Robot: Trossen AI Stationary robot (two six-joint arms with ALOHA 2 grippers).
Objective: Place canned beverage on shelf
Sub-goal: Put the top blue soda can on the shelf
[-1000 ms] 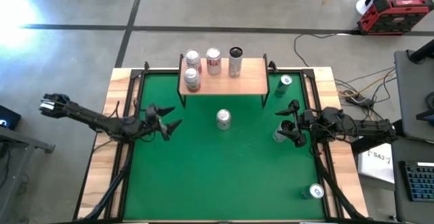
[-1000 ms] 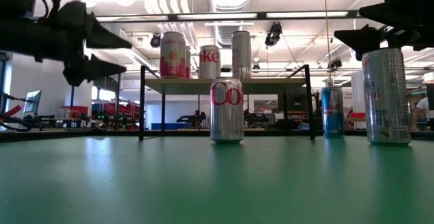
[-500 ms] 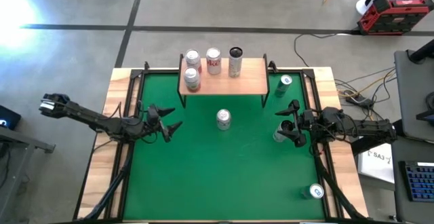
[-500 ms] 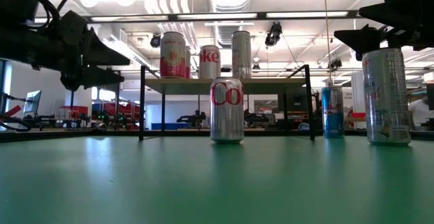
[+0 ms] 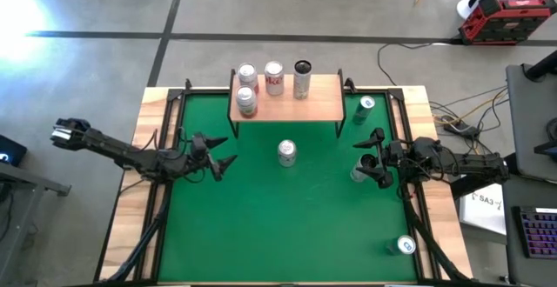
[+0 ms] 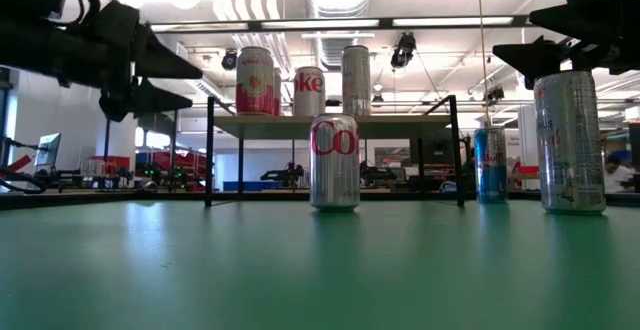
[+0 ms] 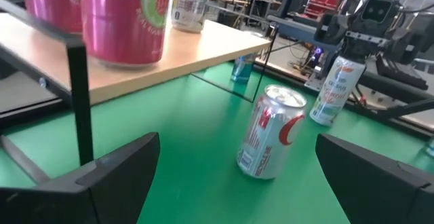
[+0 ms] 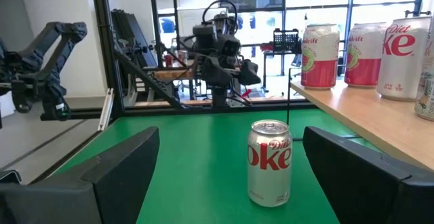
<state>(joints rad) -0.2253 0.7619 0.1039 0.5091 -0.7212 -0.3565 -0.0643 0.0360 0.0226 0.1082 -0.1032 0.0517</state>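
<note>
Standing mid-mat, Diet Coke can (image 5: 287, 153) fronts four-can shelf (image 5: 322, 103).

green mat (image 5: 261, 209); light-wood shelf (image 5: 318, 103), black legs; silver-and-red can (image 5: 286, 153)

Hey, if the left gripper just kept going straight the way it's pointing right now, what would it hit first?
Most likely the Diet Coke can standing on the green mat in front of the shelf. The left gripper, fingers open, points across the mat toward it, with nothing between. It hangs above the mat, so height is uncertain.
</note>
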